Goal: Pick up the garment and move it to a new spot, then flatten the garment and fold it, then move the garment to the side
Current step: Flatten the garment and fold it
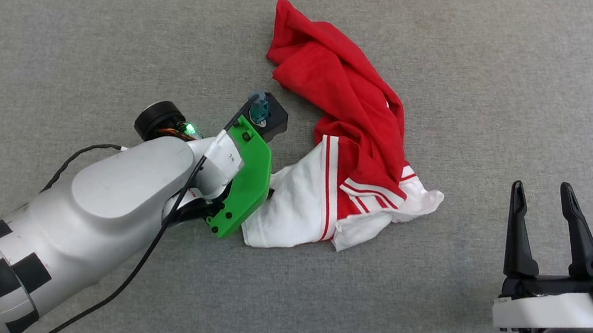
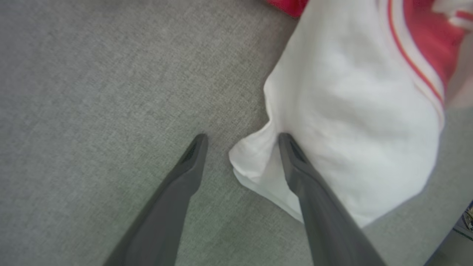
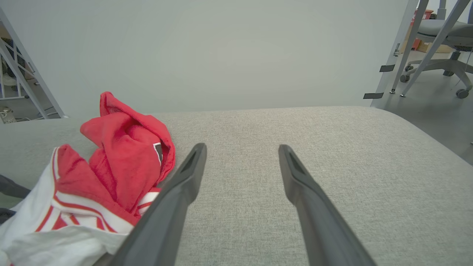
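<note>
The left gripper (image 2: 242,147) stands wide open and empty, its fingers (image 2: 317,207) straddling a white sleeve fold of the crumpled red soft-fabric T-shirt (image 1: 344,110), probably to pinch it for lifting. The shirt lies heaped on the grey woven surface (image 1: 94,26); the right gripper (image 1: 543,189) hangs open, well apart.

So the garment (image 1: 338,93) looks like soft matt jersey cloth, the grey surface (image 1: 506,90) under it is coarse woven fabric, the left forearm shell (image 1: 120,191) is smooth semi-gloss white plastic, the bracket (image 1: 247,183) is shiny green plastic, and the right gripper (image 1: 542,190) has matt dark fingers (image 3: 312,207).
</note>
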